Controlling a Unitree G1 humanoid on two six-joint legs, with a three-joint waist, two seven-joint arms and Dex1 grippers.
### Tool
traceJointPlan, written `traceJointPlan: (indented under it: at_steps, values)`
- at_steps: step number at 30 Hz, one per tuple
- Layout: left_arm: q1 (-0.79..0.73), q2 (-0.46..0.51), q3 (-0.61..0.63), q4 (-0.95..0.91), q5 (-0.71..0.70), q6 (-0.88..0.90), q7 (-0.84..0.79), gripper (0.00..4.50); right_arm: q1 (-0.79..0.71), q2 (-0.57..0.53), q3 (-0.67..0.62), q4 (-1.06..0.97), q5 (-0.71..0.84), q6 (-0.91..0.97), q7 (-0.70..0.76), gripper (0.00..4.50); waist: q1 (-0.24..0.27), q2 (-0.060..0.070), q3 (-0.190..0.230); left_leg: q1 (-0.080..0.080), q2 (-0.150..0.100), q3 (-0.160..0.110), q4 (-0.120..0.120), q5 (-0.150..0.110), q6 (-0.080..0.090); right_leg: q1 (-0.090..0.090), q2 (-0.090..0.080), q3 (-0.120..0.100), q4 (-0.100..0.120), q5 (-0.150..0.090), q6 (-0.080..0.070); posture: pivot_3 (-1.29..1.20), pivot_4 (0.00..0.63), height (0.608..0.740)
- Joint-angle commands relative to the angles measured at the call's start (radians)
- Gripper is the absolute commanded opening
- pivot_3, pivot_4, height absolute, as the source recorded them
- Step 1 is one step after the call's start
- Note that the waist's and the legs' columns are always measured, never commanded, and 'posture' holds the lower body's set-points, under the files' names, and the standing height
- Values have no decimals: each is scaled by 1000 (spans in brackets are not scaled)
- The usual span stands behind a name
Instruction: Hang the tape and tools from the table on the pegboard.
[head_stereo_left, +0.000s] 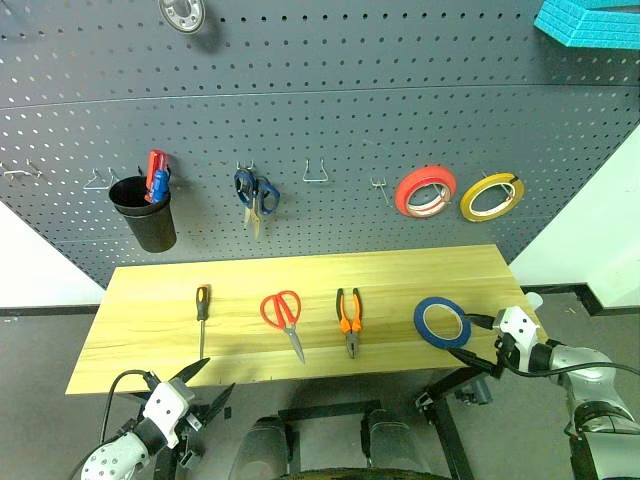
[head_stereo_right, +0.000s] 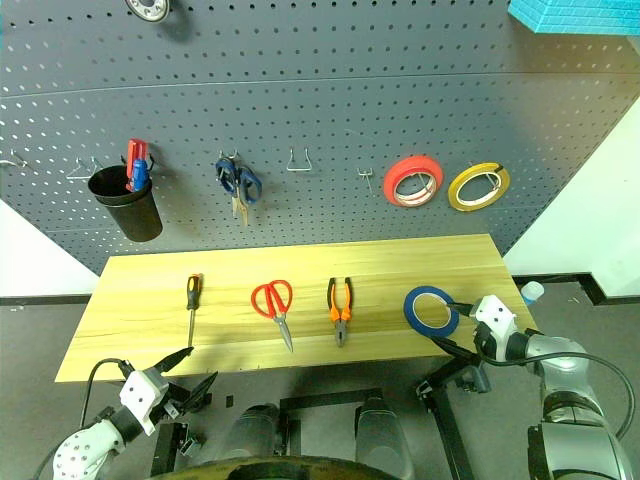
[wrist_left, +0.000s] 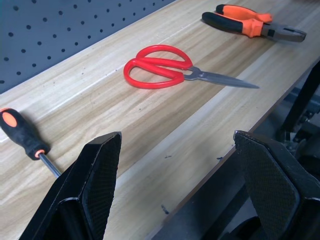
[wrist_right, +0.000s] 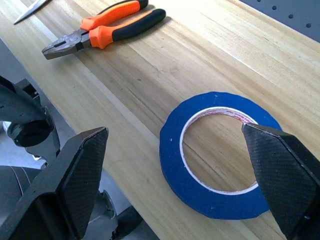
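My right claw (head_stereo_left: 482, 345) stood open just off the blue ring-shaped tape roll (head_stereo_left: 442, 322), gripping nothing. My left claw (head_stereo_left: 205, 385) gaped empty. Next, one finger should enter the roll's core for a secure pinch.

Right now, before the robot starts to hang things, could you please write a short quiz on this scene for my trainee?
1. True or false: the blue tape already hangs on the pegboard.
2. Which lies between the screwdriver and the pliers on the table? A) a hammer B) red scissors C) a wrench
3. Fill in: the right tool stands ____ at the blue tape.

Key
1. False: it lies flat on the table near the right end.
2. B
3. Open: one finger is over the roll, the other is off to the side, and neither touches it.
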Motion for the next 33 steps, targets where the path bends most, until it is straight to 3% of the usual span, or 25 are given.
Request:
traceJointPlan:
  at_steps: [1, 5, 9, 15, 19, 26, 33]
  values:
    - [3, 4, 14, -53, 4, 26, 30, 3740, -21, -14, -6, -14, 0, 17, -2, 4500, 0, 0, 0, 0, 0, 0, 0, 0, 0, 0, 0, 0, 0, 0, 0, 144, 103, 736]
    - [-34, -24, 9, -131, 38, 127, 123, 3740, -22, -22, -3, -9, -10, 53, -19, 4500, 8, 0, 2, 0, 0, 0, 1, 0, 0, 0, 0, 0, 1, 0, 0, 136, 101, 736]
    - [-53, -47, -43, -334, 92, 336, 184, 3740, -22, -22, -11, -9, -6, 88, -17, 4500, 22, 0, 3, 0, 0, 0, 2, 0, 0, 0, 0, 0, 2, 0, 0, 123, 102, 736]
    - [-120, -36, -155, -589, 73, 632, 108, 3740, -12, -47, 12, -18, -62, 114, -126, 4500, 21, 0, 4, 0, 0, 0, 0, 0, 0, -1, 0, 0, 3, 0, 0, 96, 104, 736]
    - [-198, -24, -214, -685, 65, 822, 58, 3740, -12, -54, 35, -22, -87, 137, -123, 4500, 19, -1, 5, 0, -1, -1, 1, 0, 0, -1, 1, 0, 5, 0, 0, 88, 101, 736]
    - [-268, -17, -272, -667, 111, 889, 38, 3740, -3, -59, 54, -34, -110, 126, -118, 4500, -10, -3, 8, 1, -1, -1, 1, 0, 0, -1, 1, 0, 8, 0, 1, 70, 98, 736]
    - [-244, -16, -271, -659, 116, 884, 47, 3740, 10, -57, 53, -46, -102, 67, -84, 4500, -9, -6, 11, 2, -1, -1, 3, 0, 0, -1, 1, 0, 11, 0, 0, 67, 99, 736]
